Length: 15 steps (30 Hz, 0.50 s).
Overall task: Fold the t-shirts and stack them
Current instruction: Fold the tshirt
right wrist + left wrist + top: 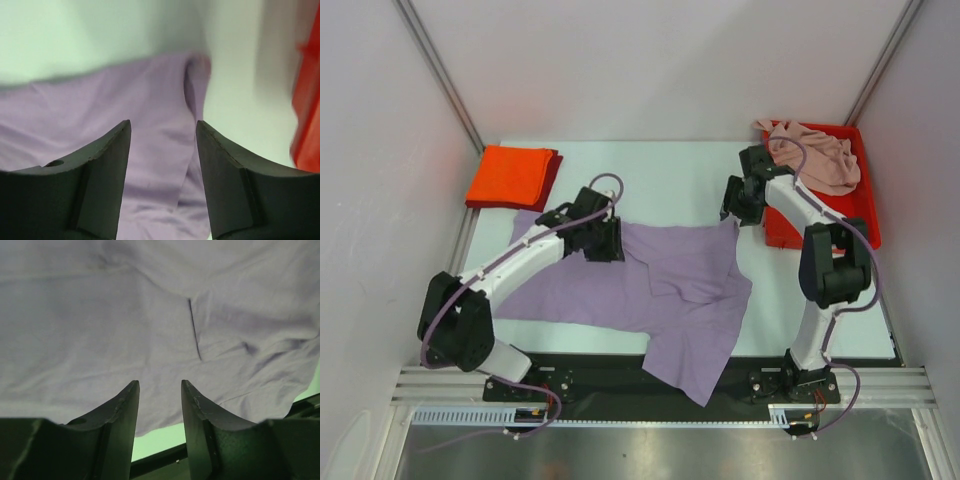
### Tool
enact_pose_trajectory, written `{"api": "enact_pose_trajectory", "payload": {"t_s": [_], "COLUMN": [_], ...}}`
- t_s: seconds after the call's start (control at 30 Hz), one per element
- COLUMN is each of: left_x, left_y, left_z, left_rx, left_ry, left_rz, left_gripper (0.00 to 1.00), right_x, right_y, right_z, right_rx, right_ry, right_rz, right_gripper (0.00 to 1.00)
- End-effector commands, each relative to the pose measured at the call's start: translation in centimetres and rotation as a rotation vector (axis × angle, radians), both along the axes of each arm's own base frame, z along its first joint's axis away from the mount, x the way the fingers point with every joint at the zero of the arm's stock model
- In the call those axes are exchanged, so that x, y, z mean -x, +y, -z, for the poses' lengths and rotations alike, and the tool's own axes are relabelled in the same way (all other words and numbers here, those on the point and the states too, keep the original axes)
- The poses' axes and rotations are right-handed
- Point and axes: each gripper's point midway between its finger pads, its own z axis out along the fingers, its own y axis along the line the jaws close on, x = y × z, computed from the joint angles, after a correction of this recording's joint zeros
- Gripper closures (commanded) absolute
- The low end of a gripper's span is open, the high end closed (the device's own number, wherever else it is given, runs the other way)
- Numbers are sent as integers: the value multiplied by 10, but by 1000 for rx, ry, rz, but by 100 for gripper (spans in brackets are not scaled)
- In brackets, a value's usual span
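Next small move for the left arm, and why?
Probably lower the left tool and pinch the large lavender cloth t-shirt near its edge: the jaws stand open and empty over it, and the shirt lies spread out, unfolded.

The large lavender-purple short-sleeved t-shirt (660,280) is soft, matt cloth with fine creases. The folded orange-red shirt (510,175) and the crumpled pale pink shirt (815,155) are the same kind of cloth, while the rigid red plastic tray (868,190) has a slight sheen. The flat white table top (670,170) looks smooth and matt, the silver near-edge rail (440,380) is ribbed metal, and the left gripper (159,387) has dark fingers (120,415) of matt, faintly scuffed plastic.
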Motion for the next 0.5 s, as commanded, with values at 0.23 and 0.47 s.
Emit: {"api": "enact_pose_trajectory", "payload": {"t_s": [0.23,0.47], "left_x": [-115,-144], "left_y": [110,192], "left_z": [-36,-11], "left_rx": [-37,-142], "left_ry": [-107,-55], "left_rz": [-275,-442], "left_gripper": [56,61], "right_x": [-49,-41], "right_y": [-12,-15], "right_z": [4,15], "right_rx": [88,36], "right_ry": [2,71], "right_rz": [-8,80], "right_gripper": [42,44]}}
